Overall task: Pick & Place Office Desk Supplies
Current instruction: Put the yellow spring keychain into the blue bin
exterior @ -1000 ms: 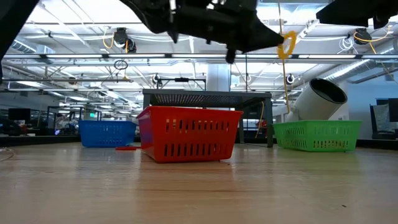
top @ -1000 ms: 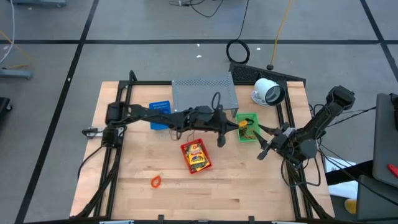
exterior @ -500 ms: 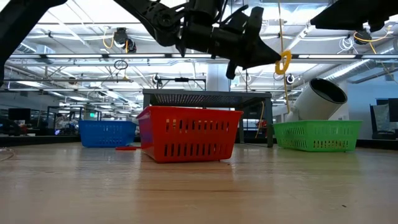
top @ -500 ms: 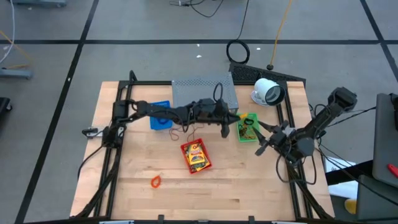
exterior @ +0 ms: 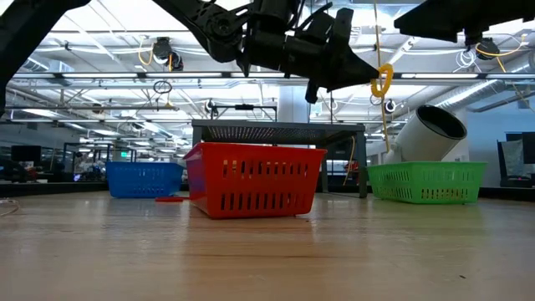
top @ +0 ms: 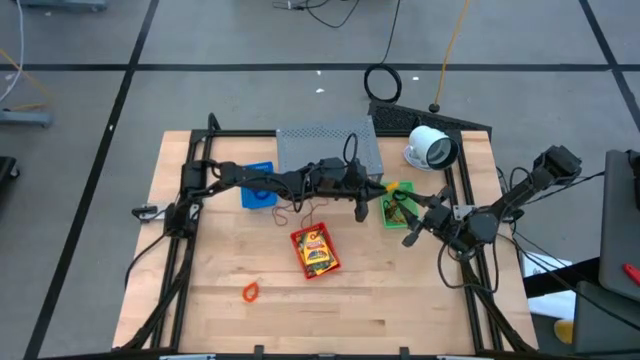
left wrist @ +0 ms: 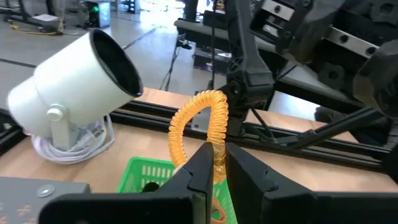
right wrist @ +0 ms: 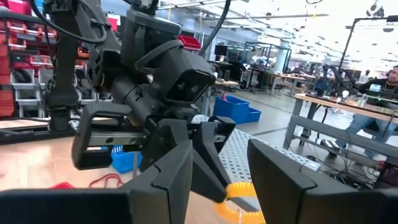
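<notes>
An orange-yellow rubber band (left wrist: 198, 118) is up in the air in my left gripper (left wrist: 219, 154), which is shut on it. In the high view my left gripper (top: 384, 190) reaches across the table to the green basket (top: 398, 207), and the band (top: 391, 187) is over the basket's far-left part. The low view shows the band (exterior: 382, 81) well above the green basket (exterior: 426, 182). My right gripper (top: 411, 233) stands open just right of the green basket, pointing at my left gripper, with nothing between its fingers. My left gripper pinches the band's lower stretch (left wrist: 218, 167) between its two fingertips. The fingers come nearly level from the table's left. The rest of the loop (left wrist: 186, 121) stands beyond the fingertips as an upright oval, lifted clear above the green basket.
A red basket (top: 315, 251) with yellow packets stands mid-table and a blue basket (top: 258, 186) at the far left. The grey perforated shelf (top: 328, 148) and the white round device (top: 430, 148) are along the far edge. An orange band (top: 250, 291) lies near the front left.
My left gripper carried the band a little toward the table's far edge, over the green basket, then kept still. The band has sunk slightly and stays clear. My right gripper has swung a little toward the green basket.
</notes>
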Tool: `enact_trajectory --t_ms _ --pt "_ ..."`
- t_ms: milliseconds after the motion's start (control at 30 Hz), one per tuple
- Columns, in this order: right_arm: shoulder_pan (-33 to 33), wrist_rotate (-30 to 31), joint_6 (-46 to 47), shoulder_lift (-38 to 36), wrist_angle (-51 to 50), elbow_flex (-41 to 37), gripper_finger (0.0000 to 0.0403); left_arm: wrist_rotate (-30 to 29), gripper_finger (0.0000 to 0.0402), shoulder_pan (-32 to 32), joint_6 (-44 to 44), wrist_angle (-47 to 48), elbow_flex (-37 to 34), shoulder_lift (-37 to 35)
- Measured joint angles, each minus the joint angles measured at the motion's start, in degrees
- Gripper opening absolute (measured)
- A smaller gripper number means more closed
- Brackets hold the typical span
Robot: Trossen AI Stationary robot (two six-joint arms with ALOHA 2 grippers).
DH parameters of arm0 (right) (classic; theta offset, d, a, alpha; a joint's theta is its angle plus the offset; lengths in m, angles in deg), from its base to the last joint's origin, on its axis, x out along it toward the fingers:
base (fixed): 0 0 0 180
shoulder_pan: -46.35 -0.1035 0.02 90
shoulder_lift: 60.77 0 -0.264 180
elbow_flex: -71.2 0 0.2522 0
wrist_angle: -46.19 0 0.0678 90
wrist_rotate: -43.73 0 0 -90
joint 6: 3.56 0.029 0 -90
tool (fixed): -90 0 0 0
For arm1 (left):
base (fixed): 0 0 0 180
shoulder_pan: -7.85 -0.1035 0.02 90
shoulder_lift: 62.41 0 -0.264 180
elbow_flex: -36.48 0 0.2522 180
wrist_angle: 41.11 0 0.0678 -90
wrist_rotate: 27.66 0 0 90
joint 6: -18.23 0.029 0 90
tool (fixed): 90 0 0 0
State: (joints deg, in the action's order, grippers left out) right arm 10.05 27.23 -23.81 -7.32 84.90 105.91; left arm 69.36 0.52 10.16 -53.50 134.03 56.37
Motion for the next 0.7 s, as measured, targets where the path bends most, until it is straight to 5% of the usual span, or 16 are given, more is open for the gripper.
enact_trajectory --t_ms 400,700 --pt "-1.2 -1.7 0.1 0.0 -0.1 0.0 0.0144 3.5 0.0032 0.0 3.5 0.8 0.0 -0.2" --pt "-5.1 -1.7 3.1 0.0 -1.0 0.0 0.0144 0.9 0.0008 0.1 10.5 14.9 0.0 -6.7"
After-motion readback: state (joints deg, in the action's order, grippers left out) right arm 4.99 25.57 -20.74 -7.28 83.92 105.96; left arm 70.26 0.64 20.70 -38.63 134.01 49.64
